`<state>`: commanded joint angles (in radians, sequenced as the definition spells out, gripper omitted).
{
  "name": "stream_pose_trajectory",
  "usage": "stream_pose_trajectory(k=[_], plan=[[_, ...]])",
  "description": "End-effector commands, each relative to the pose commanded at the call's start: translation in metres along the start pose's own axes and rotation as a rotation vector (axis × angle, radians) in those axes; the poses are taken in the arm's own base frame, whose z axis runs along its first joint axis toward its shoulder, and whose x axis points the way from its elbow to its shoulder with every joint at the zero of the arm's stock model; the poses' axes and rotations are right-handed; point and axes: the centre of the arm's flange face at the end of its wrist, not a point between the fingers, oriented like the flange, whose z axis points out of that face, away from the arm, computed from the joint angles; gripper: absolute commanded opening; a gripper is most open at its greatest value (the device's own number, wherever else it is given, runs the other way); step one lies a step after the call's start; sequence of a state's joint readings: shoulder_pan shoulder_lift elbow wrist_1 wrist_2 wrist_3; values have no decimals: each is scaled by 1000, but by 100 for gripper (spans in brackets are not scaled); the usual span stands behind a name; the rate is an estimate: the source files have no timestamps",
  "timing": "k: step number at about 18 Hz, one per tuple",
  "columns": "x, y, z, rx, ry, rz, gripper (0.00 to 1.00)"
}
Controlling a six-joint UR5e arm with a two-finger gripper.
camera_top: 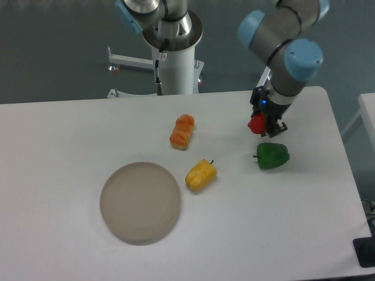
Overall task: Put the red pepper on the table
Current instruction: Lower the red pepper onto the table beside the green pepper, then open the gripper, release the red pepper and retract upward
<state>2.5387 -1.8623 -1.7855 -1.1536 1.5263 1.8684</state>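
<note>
Four pieces of toy produce and one dish share the table (pixel 70 129). Farthest left sits the round grey-beige plate (pixel 140 202), bare, resting flat on the white surface. Just right of it lies the yellow pepper (pixel 201 174) on its side, and above that the orange ridged pepper (pixel 182 131), also lying down; both are apart from the plate and from each other. Further right, the green pepper (pixel 272 156) rests on the tabletop, stem pointing left. Directly above it in the view hangs the gripper (pixel 262 124), its fingers closed around the red pepper (pixel 256 124), which appears to be lifted clear of the surface and not touching the green one. Holding it aloft like this probably serves to carry it over the neighbouring pepper toward a free patch of table. The placing step looks not yet done: the pepper must come down onto bare tabletop before the fingers let go.
</note>
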Motion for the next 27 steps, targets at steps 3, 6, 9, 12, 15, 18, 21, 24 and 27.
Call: stream_pose_trajectory(k=[3, 6, 9, 12, 15, 18, 21, 24, 27], plan=[[2, -3, 1, 1, 3, 0, 32], [9, -7, 14, 7, 27, -6, 33], [11, -9, 17, 10, 36, -5, 37], [13, -10, 21, 12, 44, -4, 46], [12, -14, 20, 12, 42, -1, 100], [12, -16, 21, 13, 44, 1, 100], [10, -16, 17, 11, 36, 3, 100], [2, -15, 3, 38, -2, -4, 100], [-5, -10, -12, 36, -22, -8, 100]])
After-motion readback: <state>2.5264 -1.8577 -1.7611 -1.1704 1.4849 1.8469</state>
